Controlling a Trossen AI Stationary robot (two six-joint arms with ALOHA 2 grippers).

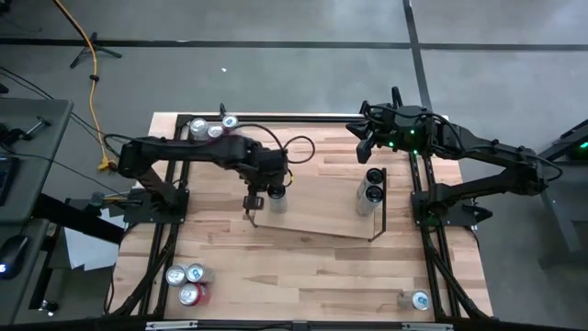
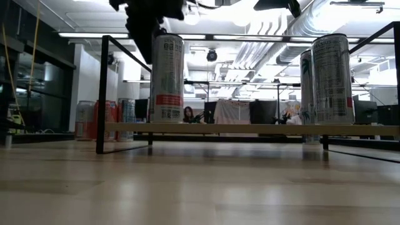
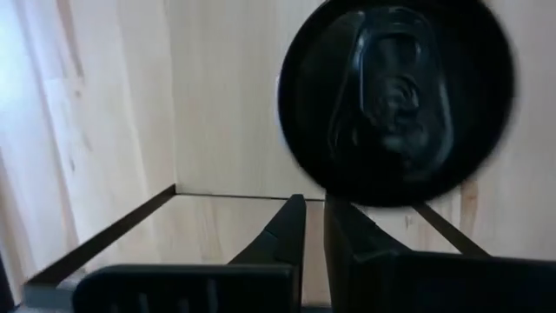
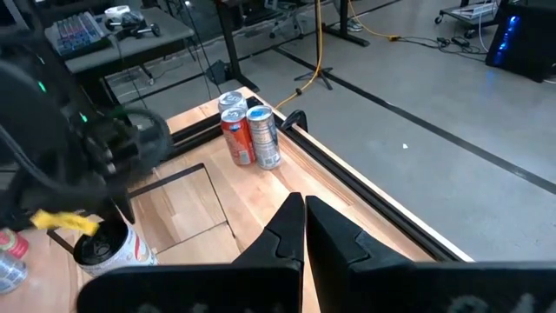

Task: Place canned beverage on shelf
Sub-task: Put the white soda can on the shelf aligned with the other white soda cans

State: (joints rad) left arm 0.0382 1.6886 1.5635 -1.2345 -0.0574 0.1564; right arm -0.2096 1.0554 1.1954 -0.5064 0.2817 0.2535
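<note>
Now: white can (image 2: pixel 166 78) upright on the shelf (image 2: pixel 250 129), near its left end frame.
Left tool (image 1: pixel 254 204) beside that can, fingers pinched shut, empty. Two cans (image 1: pixel 373 186) at the shelf's other end. Right tool (image 1: pixel 365 140) beyond the shelf, closed, empty.

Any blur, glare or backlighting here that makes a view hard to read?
Left wrist view: the black-topped can is close up at the upper right, its edge smeared and soft. Low view: bright ceiling strip lights backlight the scene, leaving the dark left gripper a silhouette and a sheen on the pale wooden tabletop. Right wrist view: the far arm is blurred. High view: evenly lit.
</note>
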